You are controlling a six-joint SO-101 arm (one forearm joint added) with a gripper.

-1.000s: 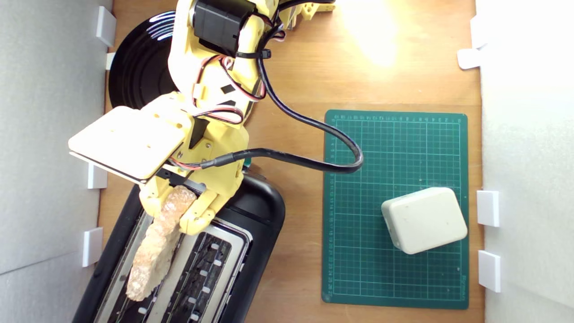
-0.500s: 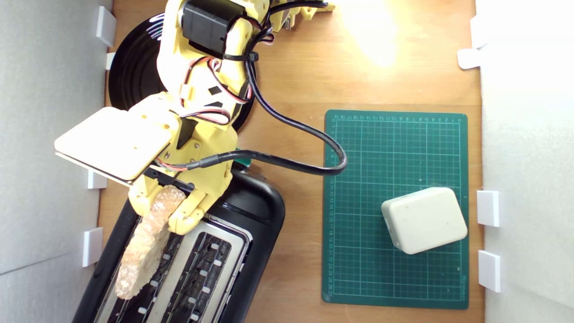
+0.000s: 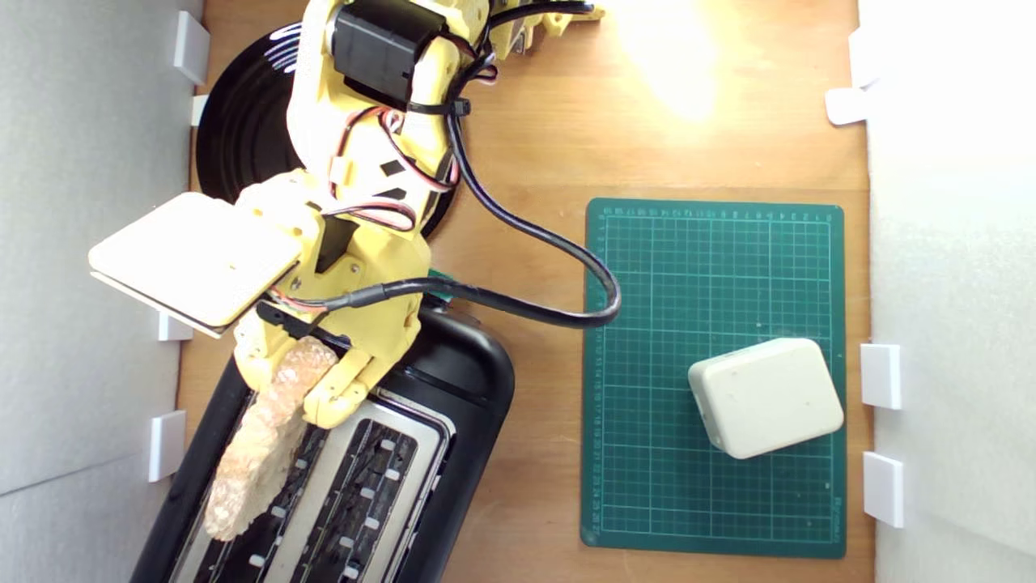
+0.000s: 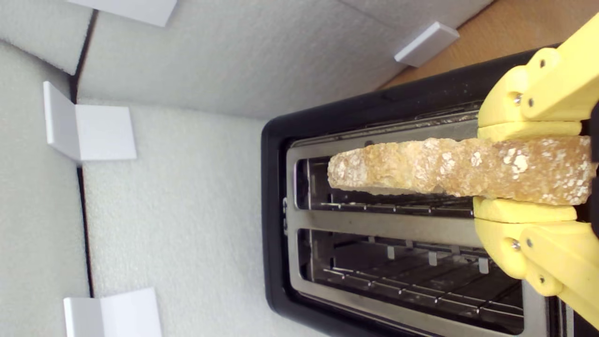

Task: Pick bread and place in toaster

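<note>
A: The bread (image 3: 263, 441) is seen clamped edge-on between the yellow fingers (image 3: 333, 393), gripped at one end, with a finger pressed on each flat face.

B: And its long axis is laid along the toaster (image 3: 453, 389), parallel to the slots, the free end pointed away from the arm toward the exterior view's lower left.

A: In the wrist view the slice (image 4: 449, 166) is shown above the slot (image 4: 388, 199) nearer the foam wall (image 4: 178, 196); how far it has entered cannot be told. The second slot (image 4: 407, 267) is seen bare.

B: Around it: a glossy black plate (image 3: 243, 129) is half hidden behind the arm, and a black cable (image 3: 558, 243) is looped out over the wooden desk (image 3: 534, 129).

A: Well apart, on the exterior view's right, a rounded white block (image 3: 765, 397) is set on a green cutting mat (image 3: 712, 267). White brackets (image 3: 166, 445) are spotted along the foam wall.
</note>
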